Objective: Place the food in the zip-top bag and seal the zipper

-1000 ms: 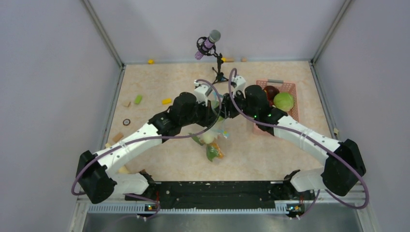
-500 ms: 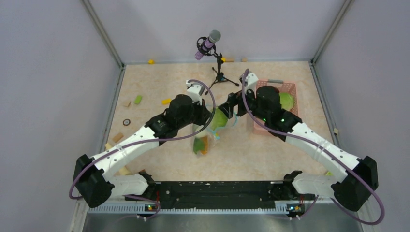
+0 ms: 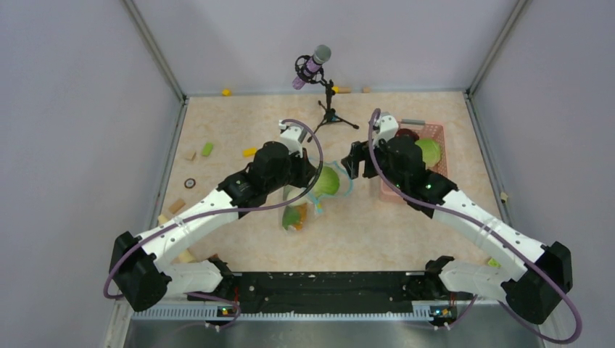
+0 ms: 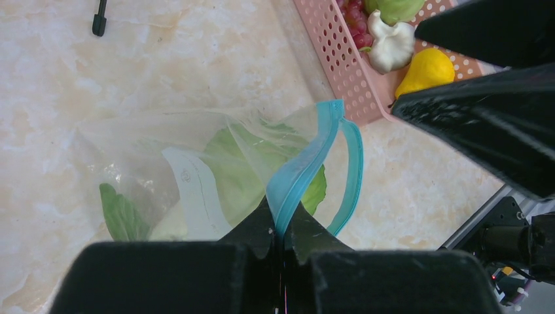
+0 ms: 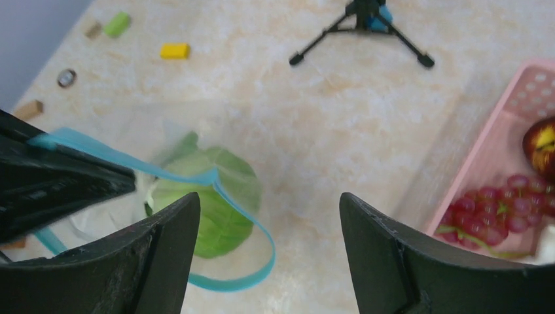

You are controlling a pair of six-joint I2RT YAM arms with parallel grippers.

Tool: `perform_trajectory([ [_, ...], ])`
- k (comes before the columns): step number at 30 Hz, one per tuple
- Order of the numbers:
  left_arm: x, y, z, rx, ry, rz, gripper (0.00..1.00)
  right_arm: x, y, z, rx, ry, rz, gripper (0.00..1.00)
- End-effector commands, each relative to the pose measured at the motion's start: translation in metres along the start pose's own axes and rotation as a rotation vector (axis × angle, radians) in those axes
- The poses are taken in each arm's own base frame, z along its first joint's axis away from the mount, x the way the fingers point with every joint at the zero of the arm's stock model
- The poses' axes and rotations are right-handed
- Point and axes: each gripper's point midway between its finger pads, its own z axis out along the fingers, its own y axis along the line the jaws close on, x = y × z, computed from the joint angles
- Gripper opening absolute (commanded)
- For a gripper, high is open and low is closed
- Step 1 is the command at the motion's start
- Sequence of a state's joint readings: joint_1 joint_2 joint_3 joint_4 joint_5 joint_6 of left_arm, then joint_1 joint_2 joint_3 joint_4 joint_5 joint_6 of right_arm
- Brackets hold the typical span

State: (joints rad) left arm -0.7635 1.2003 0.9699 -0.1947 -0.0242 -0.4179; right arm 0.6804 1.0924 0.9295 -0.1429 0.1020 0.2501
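Observation:
The clear zip-top bag point(image 4: 163, 157) hangs from my left gripper point(image 4: 281, 226), which is shut on one lip of its light blue zipper point(image 4: 307, 163). The other lip loops outward, so the mouth gapes. Inside lie a pale green cabbage point(image 4: 239, 173) and a green leaf point(image 4: 118, 212). From above, the bag point(image 3: 304, 203) sits mid-table with the cabbage point(image 3: 328, 180) at its mouth. My right gripper point(image 5: 268, 199) is open and empty, just right of the bag's mouth and above the cabbage point(image 5: 209, 196). More food stays in the basket: a green head point(image 3: 429, 151), grapes point(image 5: 517, 199), a yellow fruit point(image 4: 425, 69).
The pink lattice basket point(image 3: 435, 130) stands at the right, close behind my right arm. A microphone on a tripod point(image 3: 312, 65) stands at the back centre. Small yellow point(image 3: 249, 151), green point(image 3: 207, 148) and tan bits lie scattered on the left side.
The right gripper has opened, left the cabbage in the bag and drawn back to the right toward the basket. The left gripper kept its hold on the zipper.

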Motion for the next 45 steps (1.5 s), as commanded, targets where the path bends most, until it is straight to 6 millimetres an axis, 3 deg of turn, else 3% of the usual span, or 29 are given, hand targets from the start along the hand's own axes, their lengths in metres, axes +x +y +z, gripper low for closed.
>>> perform_trajectory([
  [1, -0.028, -0.009, -0.006, 0.027, -0.094, -0.005, 0.0, 0.043, -0.006, -0.001, 0.026, 0.127, 0.016, 0.75],
  [6, -0.028, -0.01, -0.007, 0.032, -0.093, -0.011, 0.0, 0.076, -0.012, 0.001, 0.04, 0.187, 0.073, 0.7],
  [12, -0.026, -0.009, -0.007, 0.03, -0.092, -0.024, 0.0, 0.099, 0.003, 0.022, -0.058, 0.225, 0.173, 0.59],
  [14, -0.025, -0.008, -0.008, 0.026, -0.092, -0.026, 0.0, 0.105, 0.015, 0.026, -0.122, 0.246, 0.197, 0.47],
  [16, -0.025, -0.005, -0.008, 0.01, -0.095, -0.034, 0.0, 0.109, 0.02, 0.028, -0.152, 0.268, 0.206, 0.24],
  [19, -0.027, 0.003, -0.008, -0.042, -0.108, -0.052, 0.0, 0.092, 0.032, 0.023, -0.226, 0.238, 0.175, 0.0],
  [25, -0.042, 0.017, -0.001, -0.153, -0.122, -0.072, 0.0, 0.004, 0.067, 0.006, -0.386, 0.092, 0.114, 0.0],
  [32, -0.058, 0.036, -0.012, -0.301, -0.121, -0.054, 0.0, -0.047, 0.058, 0.0, -0.321, 0.074, 0.042, 0.0],
  [39, -0.063, 0.052, -0.024, -0.409, -0.128, -0.04, 0.0, -0.056, 0.034, 0.001, -0.26, 0.09, 0.0, 0.0],
  [45, -0.053, 0.047, -0.009, -0.371, -0.082, -0.032, 0.0, -0.05, 0.042, 0.003, -0.325, 0.08, -0.025, 0.0],
])
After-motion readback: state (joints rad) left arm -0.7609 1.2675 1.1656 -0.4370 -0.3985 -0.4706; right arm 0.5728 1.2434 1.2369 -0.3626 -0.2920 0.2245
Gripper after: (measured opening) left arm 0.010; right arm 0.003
